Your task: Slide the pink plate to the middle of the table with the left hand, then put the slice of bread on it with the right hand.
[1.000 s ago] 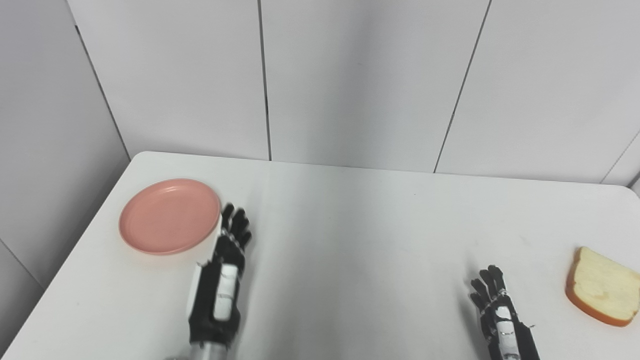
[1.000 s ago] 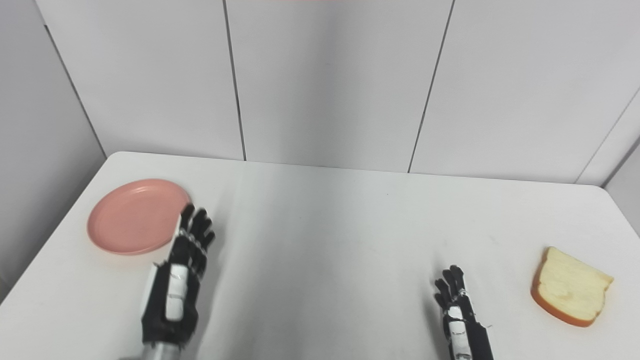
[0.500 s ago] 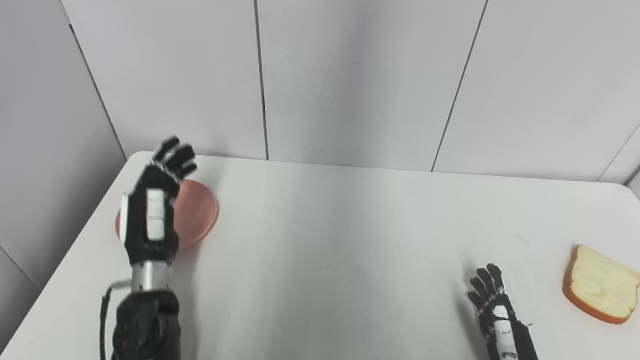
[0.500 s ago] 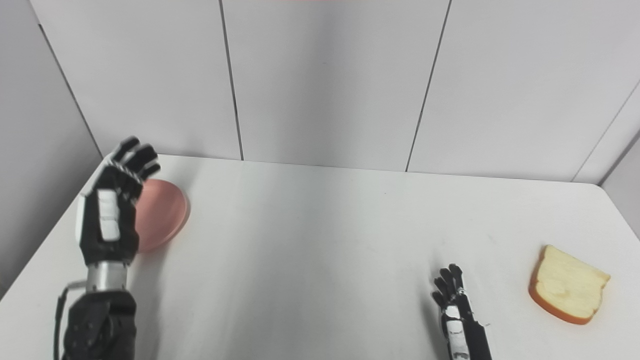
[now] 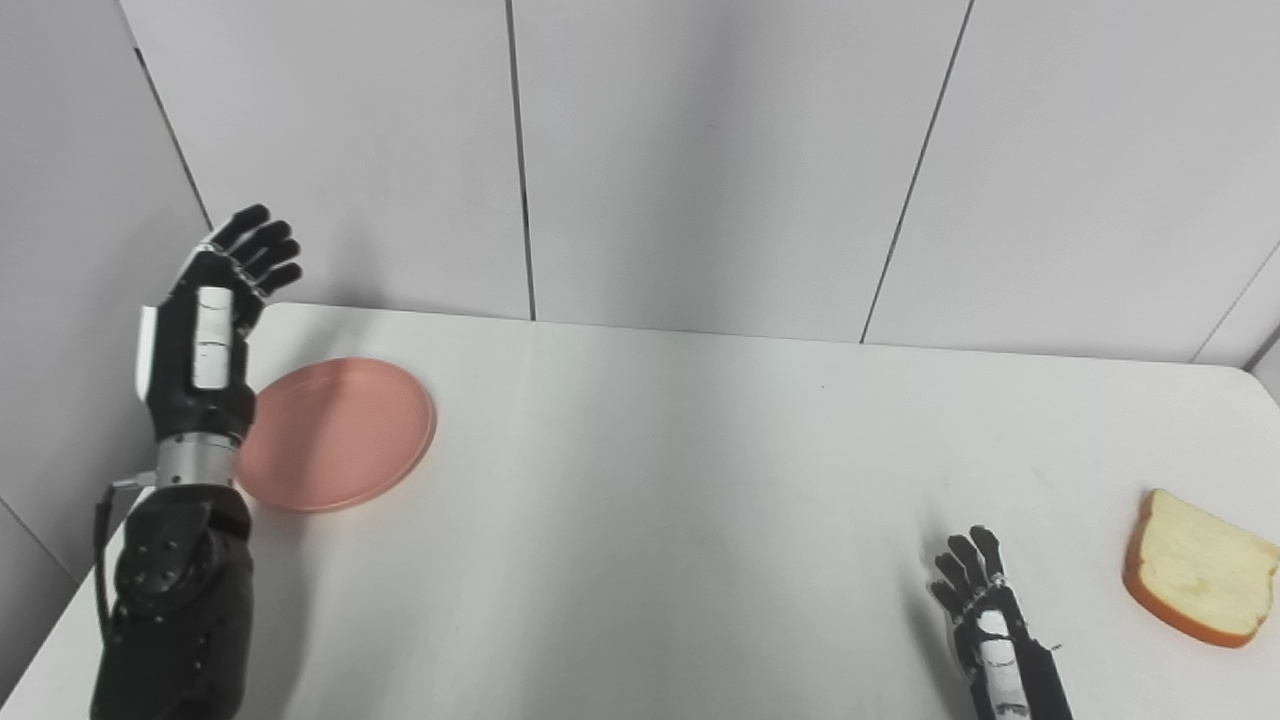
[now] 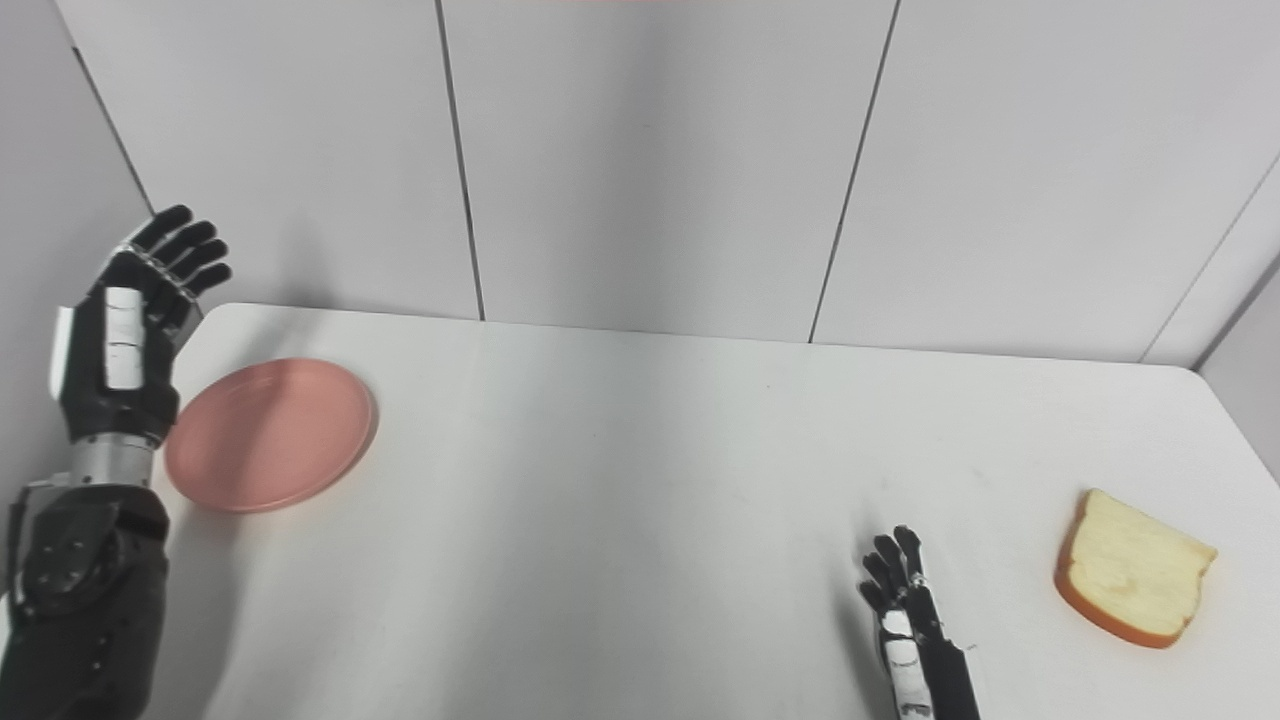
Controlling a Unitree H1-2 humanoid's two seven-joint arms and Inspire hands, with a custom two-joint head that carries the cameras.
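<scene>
Pale grey wall panels with dark seams stood behind a white, round-cornered table (image 5: 660, 480). A round, shallow pink plastic plate (image 5: 335, 435) lay flat near the table's far left corner, well apart from the middle. The black-and-white left hand (image 5: 205, 335) was raised above the table's left edge, just beside the plate's outer rim but not touching it, its fingers (image 5: 262, 243) extended and slightly spread, holding nothing. The right hand (image 5: 975, 610) rested low near the front edge, fingers loosely apart and empty, with the golden-crusted slice of white bread (image 5: 1200, 580) lying near it, toward the right edge.

The first step appeared to be in hand, with the plate not yet slid. The next move would call for lowering the left hand onto the plate's far-left rim and pushing it rightward toward the centre without tipping it.

The right eye view showed the table's far right corner and bare surface beyond the bread; the left eye view cut the bread close to the frame's edge but showed more of the left arm.
</scene>
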